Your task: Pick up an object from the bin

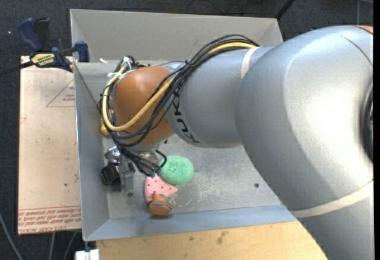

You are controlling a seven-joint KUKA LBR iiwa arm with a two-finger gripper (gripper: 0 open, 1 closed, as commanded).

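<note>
My gripper (123, 172) hangs low over the bin's front left part, close to the left wall and just above the floor. A green, rough-surfaced ball (179, 170) lies right of it, a short way off. In front of the ball lies a pink speckled piece (157, 187) shaped like a slice, and a small brown lump (160, 208) sits against its near end by the front wall. The pink piece is the closest thing to the gripper, just to its right. Nothing shows held in the gripper.
The arm, with its orange wrist cover and cables, spans the bin from the right and hides the back and middle of the floor. Bare grey floor shows at the front right.
</note>
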